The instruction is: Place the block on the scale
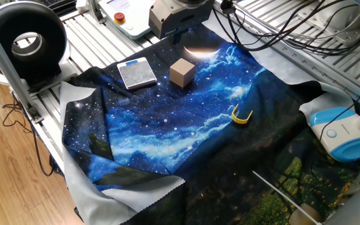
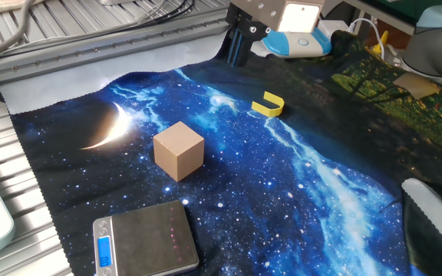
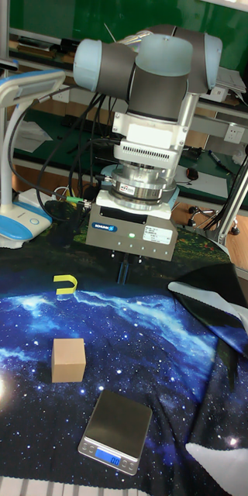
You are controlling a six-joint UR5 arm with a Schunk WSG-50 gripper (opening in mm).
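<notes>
The block (image 1: 182, 72) is a tan wooden cube resting on the starry blue cloth, also seen as the block (image 2: 179, 150) and the block (image 3: 68, 359). The scale (image 1: 136, 72) lies flat beside it, a hand's width away, with a silvery platform and a blue strip; it is also visible as the scale (image 2: 146, 239) and the scale (image 3: 116, 432). My gripper (image 3: 124, 273) hangs high above the middle of the cloth, not far to the side of the block, and it shows again as the gripper (image 2: 237, 54). Its dark fingers look shut together, with nothing held.
A yellow curved clip (image 1: 241, 115) lies on the cloth away from the block. A white-and-blue rounded device (image 1: 342, 134) sits at the cloth's edge. A black ring-shaped unit (image 1: 27, 40) stands on the metal frame, and cables run along the slatted table.
</notes>
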